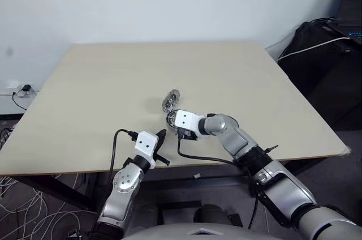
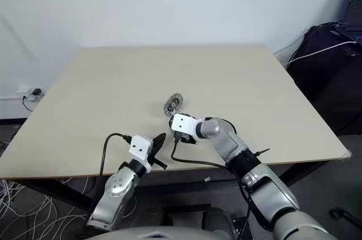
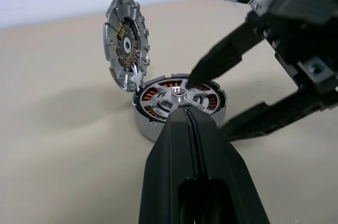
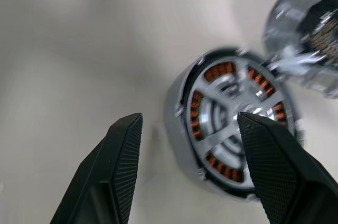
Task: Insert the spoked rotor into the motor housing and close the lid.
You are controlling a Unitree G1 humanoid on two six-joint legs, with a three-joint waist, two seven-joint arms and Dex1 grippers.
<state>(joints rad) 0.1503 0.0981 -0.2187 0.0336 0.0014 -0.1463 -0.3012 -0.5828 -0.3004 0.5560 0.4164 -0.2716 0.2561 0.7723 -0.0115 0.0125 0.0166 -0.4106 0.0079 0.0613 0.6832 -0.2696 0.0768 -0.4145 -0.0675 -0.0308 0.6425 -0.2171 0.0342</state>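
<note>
**Spoked rotor seated in the motor housing, lid standing open beside it**

Spoked rotor (image 3: 178, 96), a silver wheel with open spokes and a bright central hub, sits inside the motor housing (image 3: 153, 123). The housing is a short round part with a silvery outer wall, and orange copper windings show through the gaps between the spokes. It rests on the pale wooden surface (image 1: 102, 81), toward the near edge.

The lid (image 3: 125, 42), a silvery round cap with a notched rim and a dark centre, stands on edge at the housing's far rim, tilted upright and touching it.

The right gripper (image 4: 187, 152) reaches down at a slant over the housing from the right, its two black fingers spread apart. One finger (image 4: 274, 166) lies over the rotor's rim; the other sits just outside the housing wall. Whether either presses on the metal cannot be told.

The left gripper (image 1: 160, 148) hangs level near the surface's front edge, pointing at the housing, well short of it, with its fingers pressed together on nothing.

The head views give the layout: both arms and the housing as a small glinting shape. The wrist views add the detail: spokes, windings and the lid's inner face.
</note>
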